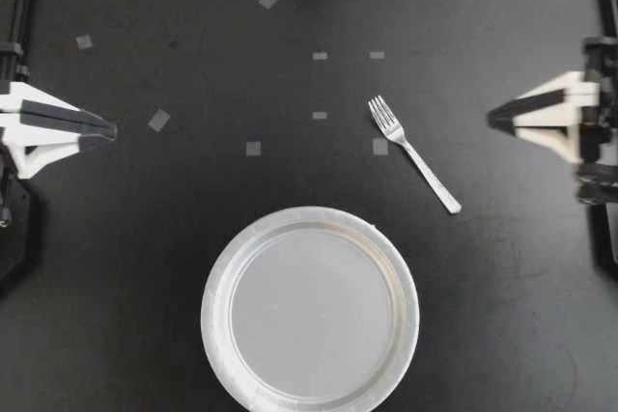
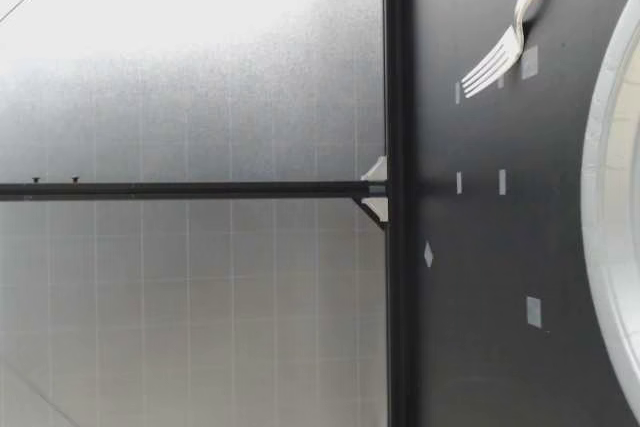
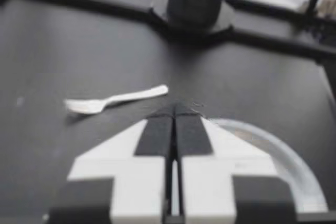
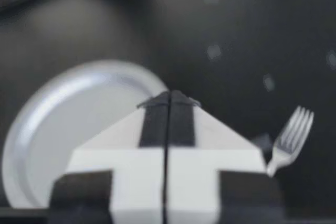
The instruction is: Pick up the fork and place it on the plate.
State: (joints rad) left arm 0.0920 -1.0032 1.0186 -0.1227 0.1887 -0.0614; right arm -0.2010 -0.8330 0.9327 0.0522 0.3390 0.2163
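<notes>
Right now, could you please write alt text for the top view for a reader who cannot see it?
A silver fork lies on the black table, off the silver plate and nearer my right pincer. That pincer and my left pincer sit shut at the table's sides, holding nothing. Small tape squares dot the table.

Black table (image 1: 116, 267) with tape squares (image 1: 158, 121), black frame (image 2: 394, 47), pale tiled wall (image 2: 200, 297) behind.

Tape squares (image 1: 158, 121) on black table (image 1: 145, 238)
</notes>
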